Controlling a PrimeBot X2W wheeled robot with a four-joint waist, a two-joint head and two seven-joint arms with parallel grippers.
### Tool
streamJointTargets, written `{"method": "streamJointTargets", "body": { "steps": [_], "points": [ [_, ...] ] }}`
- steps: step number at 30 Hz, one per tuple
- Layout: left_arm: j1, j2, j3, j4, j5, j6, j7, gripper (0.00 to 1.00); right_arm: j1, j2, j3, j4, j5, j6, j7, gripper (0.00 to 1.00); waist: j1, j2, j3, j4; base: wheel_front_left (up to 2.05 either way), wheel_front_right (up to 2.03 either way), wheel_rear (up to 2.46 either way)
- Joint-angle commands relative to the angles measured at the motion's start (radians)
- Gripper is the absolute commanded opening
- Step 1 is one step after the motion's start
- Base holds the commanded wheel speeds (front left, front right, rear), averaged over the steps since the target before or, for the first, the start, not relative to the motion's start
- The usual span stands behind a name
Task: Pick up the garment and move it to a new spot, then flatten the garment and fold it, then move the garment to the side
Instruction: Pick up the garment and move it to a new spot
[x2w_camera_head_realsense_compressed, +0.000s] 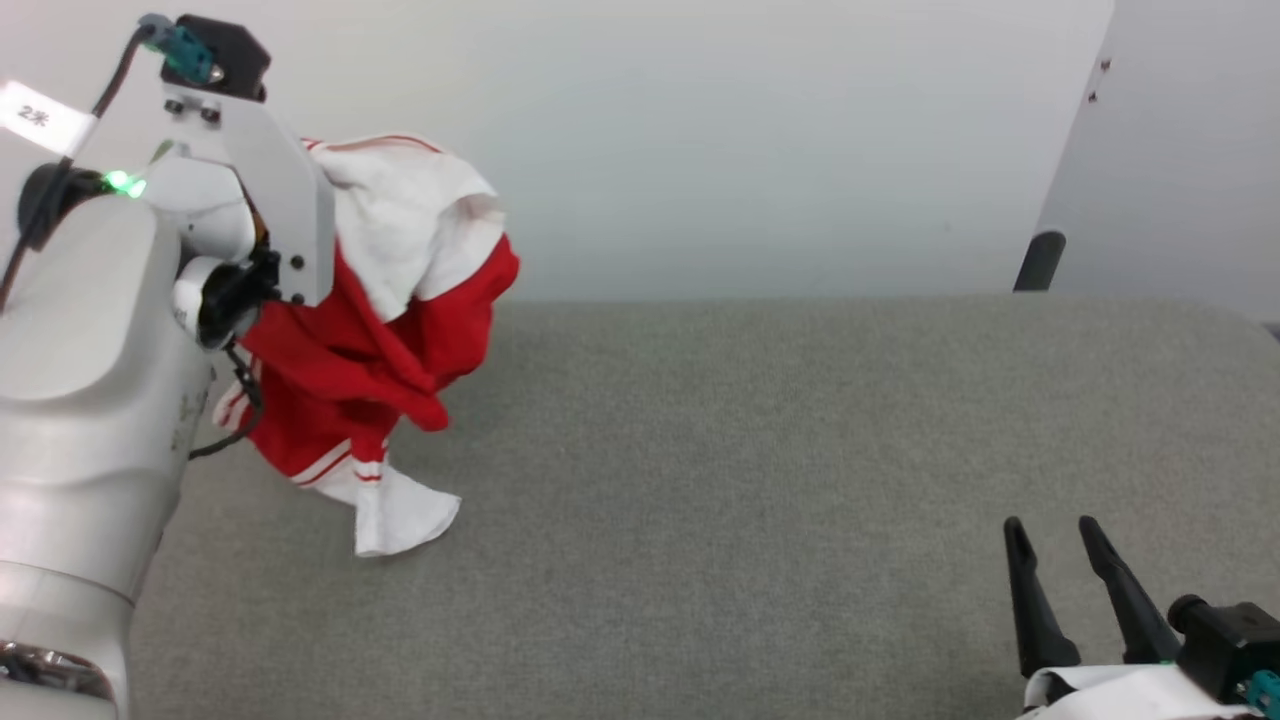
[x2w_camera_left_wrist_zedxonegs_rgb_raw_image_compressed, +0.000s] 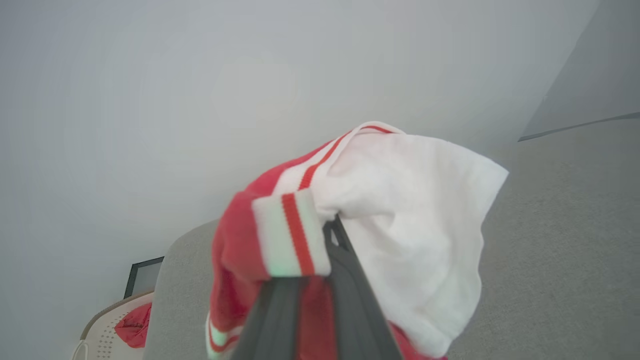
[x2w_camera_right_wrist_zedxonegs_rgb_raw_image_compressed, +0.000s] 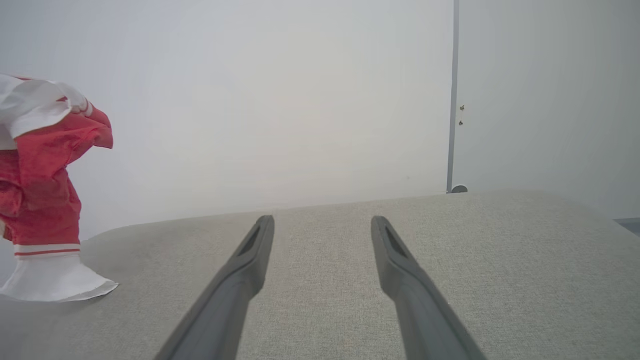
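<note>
Left gripper (x2w_camera_left_wrist_zedxonegs_rgb_raw_image_compressed: 334, 227): its dark fingers are pressing narrowly together on the garment's striped trim, holding the bundle up off the surface.
Garment (x2w_camera_head_realsense_compressed: 380, 330): it is hanging bunched at 10 o'clock in the head view, red body below a white sleeve, with its lowest white sleeve tip touching the grey surface (x2w_camera_head_realsense_compressed: 760, 450).
Right gripper (x2w_camera_head_realsense_compressed: 1050, 530): it is sitting at 5 o'clock with its fingers spread wide and nothing between them.
Open room: grey cloth is running unbroken from the hanging sleeve across to 3 o'clock and down to the right gripper.
Edges: the far edge is meeting the pale wall at 12 o'clock and rounding off at 2 o'clock beside a dark post (x2w_camera_head_realsense_compressed: 1040, 262).
Hidden: the wrist bracket and cloth are covering the left fingers in the head view, and folds are burying the shirt's front.
Cut off: a pale perforated basket (x2w_camera_left_wrist_zedxonegs_rgb_raw_image_compressed: 100, 337) holding a red cloth (x2w_camera_left_wrist_zedxonegs_rgb_raw_image_compressed: 134, 326) is showing blurred at 7 o'clock in the left wrist view.
</note>
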Motion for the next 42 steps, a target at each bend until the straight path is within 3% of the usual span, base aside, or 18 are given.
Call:
{"method": "streamJointTargets", "body": {
  "steps": [1,12,27,34,42],
  "points": [
    [-0.002,0.001,-0.005,-0.014,-0.014,-0.002,0.001,0.00,0.019,0.002,-0.011,-0.003,-0.007,0.000,-0.006,1.00,0.0000,0.0000,-0.027,0.007,0.00,0.00,0.00],
    [0.014,-0.004,-0.068,-0.164,-0.102,-0.002,0.038,0.00,0.077,0.002,-0.117,-0.027,-0.015,0.000,-0.002,1.00,0.0000,0.0000,-0.067,-0.056,0.00,0.00,0.00],
    [0.133,-0.077,-0.128,-0.335,-0.189,0.008,0.119,0.00,0.144,0.002,-0.224,-0.105,-0.023,0.000,0.043,1.00,0.0000,0.0000,-0.057,-0.204,0.00,0.00,0.00],
    [0.257,-0.129,-0.175,-0.347,-0.213,0.024,0.127,0.00,0.131,0.002,-0.224,-0.090,-0.005,0.000,0.046,1.00,0.0000,0.0000,-0.031,-0.260,0.00,0.00,0.00],
    [0.369,-0.184,-0.226,-0.253,-0.226,0.033,0.116,0.00,0.107,0.002,-0.195,-0.057,0.007,0.000,0.036,1.00,0.0000,0.0000,-0.006,-0.302,0.00,0.00,0.00]
  ]
}}
